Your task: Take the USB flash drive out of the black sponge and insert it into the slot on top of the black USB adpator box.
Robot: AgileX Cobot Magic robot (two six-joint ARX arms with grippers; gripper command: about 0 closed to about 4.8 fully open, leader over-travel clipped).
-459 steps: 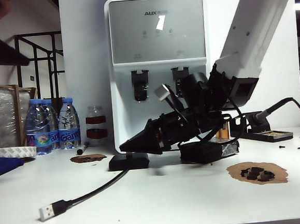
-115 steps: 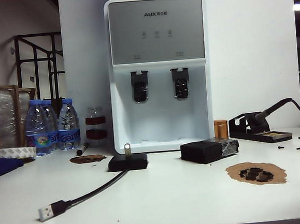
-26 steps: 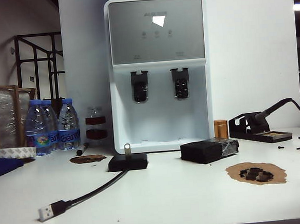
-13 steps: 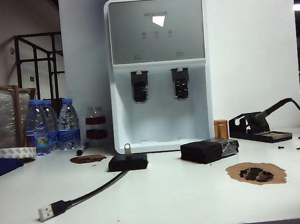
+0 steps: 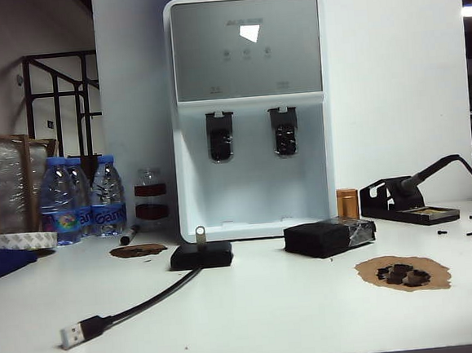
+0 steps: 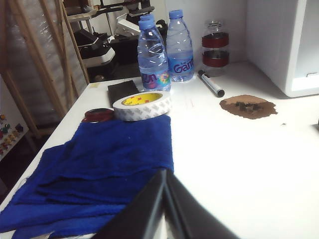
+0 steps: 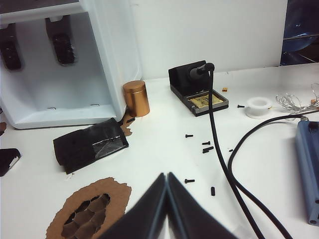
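White tabletop before a water dispenser [image 5: 250,110]: the USB flash drive [image 5: 200,234] already stands upright in the black USB adpator box [image 5: 201,255], apart from the black sponge [image 5: 329,237]. Left gripper [image 6: 165,175] and right gripper [image 7: 166,178] sit pulled back with fingers pressed together, empty; best kept clear.

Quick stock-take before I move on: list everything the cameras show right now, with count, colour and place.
USB flash drive: 1, silver, upright in black USB adpator box.
Black USB adpator box: 1, black, table centre-left; cable ends in silver plug.
Black sponge: 1, black, taped, right of box.
Water dispenser: 1, white-grey, behind.
Water bottles: 3, clear, blue labels, far left.
Jar: 1, clear, red bands.
Tape roll: 1, white.
Cloth: 1, blue.
Copper can: 1.
Soldering stand: 1, black, right.
Torn patches in tabletop: brown, dark honeycomb cells showing.
Left tool: shut, above the cloth.
Right tool: shut, near a torn patch.
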